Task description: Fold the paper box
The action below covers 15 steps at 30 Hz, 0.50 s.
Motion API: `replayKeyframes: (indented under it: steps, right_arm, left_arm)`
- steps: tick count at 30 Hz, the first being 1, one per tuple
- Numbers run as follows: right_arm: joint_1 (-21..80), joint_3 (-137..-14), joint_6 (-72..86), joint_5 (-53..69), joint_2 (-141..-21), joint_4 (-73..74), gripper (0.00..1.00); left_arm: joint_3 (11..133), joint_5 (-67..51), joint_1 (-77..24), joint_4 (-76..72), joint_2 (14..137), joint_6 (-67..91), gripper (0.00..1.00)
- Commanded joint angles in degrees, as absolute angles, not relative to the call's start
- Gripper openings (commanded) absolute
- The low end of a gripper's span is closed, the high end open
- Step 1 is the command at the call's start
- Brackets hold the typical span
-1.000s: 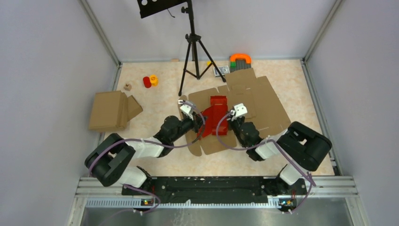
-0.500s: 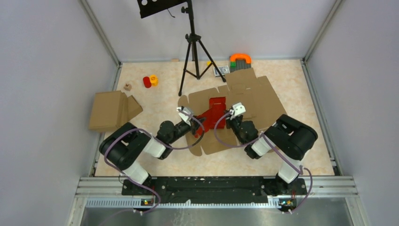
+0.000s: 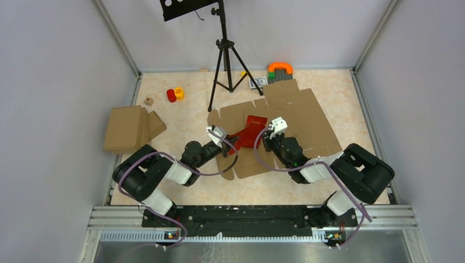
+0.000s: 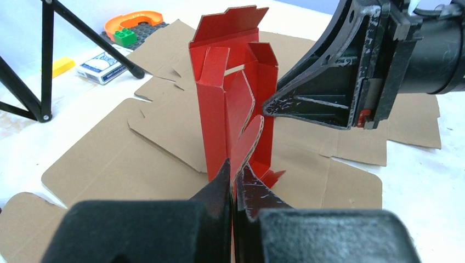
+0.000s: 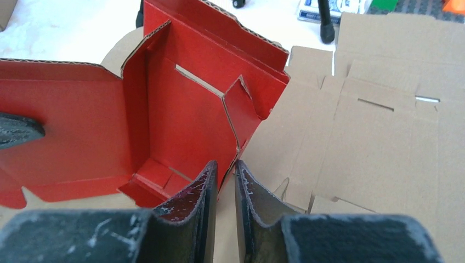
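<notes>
The paper box (image 3: 250, 130) is bright red card, half folded, and stands on the brown cardboard sheet (image 3: 299, 118) at mid table. My left gripper (image 3: 232, 144) comes at it from the left. In the left wrist view the left gripper (image 4: 234, 165) is shut on a rounded flap at the near end of the red box (image 4: 230, 98). My right gripper (image 3: 264, 139) sits at the box's right side. In the right wrist view the right gripper (image 5: 226, 165) has its jaws slightly apart, astride the edge of a side wall of the box (image 5: 181, 115) without pinching it.
A folded brown cardboard box (image 3: 131, 129) lies at the left. A black tripod (image 3: 225, 60) stands behind the sheet. A red and yellow piece (image 3: 174, 94), a small cube (image 3: 148, 101), an orange and green toy (image 3: 280, 69) and a card deck (image 4: 104, 68) lie toward the back.
My right gripper's jaws have parted from shut and let go of the box's side wall. The red box is still standing. My left gripper stays shut on its flap.
</notes>
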<state>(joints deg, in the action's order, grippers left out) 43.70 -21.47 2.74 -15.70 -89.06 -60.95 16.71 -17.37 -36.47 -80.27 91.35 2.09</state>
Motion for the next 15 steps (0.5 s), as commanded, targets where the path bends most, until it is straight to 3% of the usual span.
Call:
replayKeyframes:
  steps: [1, 7, 15]
  right_arm:
    - [44.32, -24.0, 8.15, -9.66, -84.8, -52.17, 0.16]
    - [43.35, -27.62, 10.52, -11.55, -83.98, -44.97, 0.19]
    - [42.67, -29.48, 12.36, -14.41, -84.2, -44.01, 0.17]
  left_arm:
    - [17.74, -20.63, -37.56, -74.85, 88.41, 1.16, 0.0]
    - [18.54, -19.2, -37.53, -70.78, 88.01, 2.15, 0.0]
    - [18.56, -17.95, -37.53, -68.74, 87.31, 2.07, 0.0]
